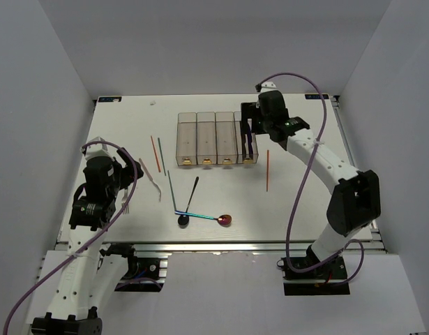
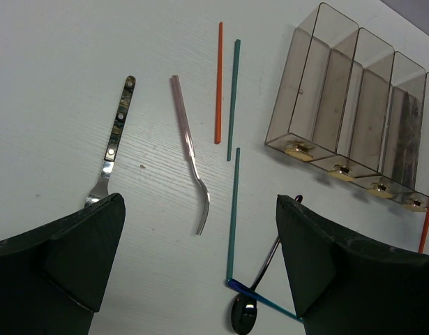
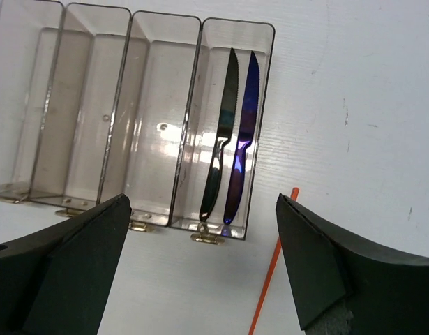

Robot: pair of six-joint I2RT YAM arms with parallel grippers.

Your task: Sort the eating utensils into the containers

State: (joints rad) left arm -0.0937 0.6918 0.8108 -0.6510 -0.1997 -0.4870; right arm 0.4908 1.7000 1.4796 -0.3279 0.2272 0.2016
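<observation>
Black right claw (image 3: 200, 209) hangs wide and empty over the rightmost bin (image 3: 213, 63), where two knives (image 3: 243, 132) lie flat side by side, apparently sorted by kind. A red chopstick (image 3: 268, 276) lies just beyond its lower-right corner. Left claw (image 2: 200, 202), equally wide and empty, hovers above two forks (image 2: 190, 150), with open table (image 2: 61, 70) at left of frame and the bins (image 2: 298, 105) well apart at upper right.

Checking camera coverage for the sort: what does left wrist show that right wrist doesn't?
Left wrist only: a dark-handled fork, a pale fork, a red chopstick beside a green chopstick, a second green chopstick and a black spoon, all loose on the table.
Right wrist only: a black knife and a blue knife plainly side by side in the end bin.
Both: the bin row and a lone red chopstick beside it.
</observation>
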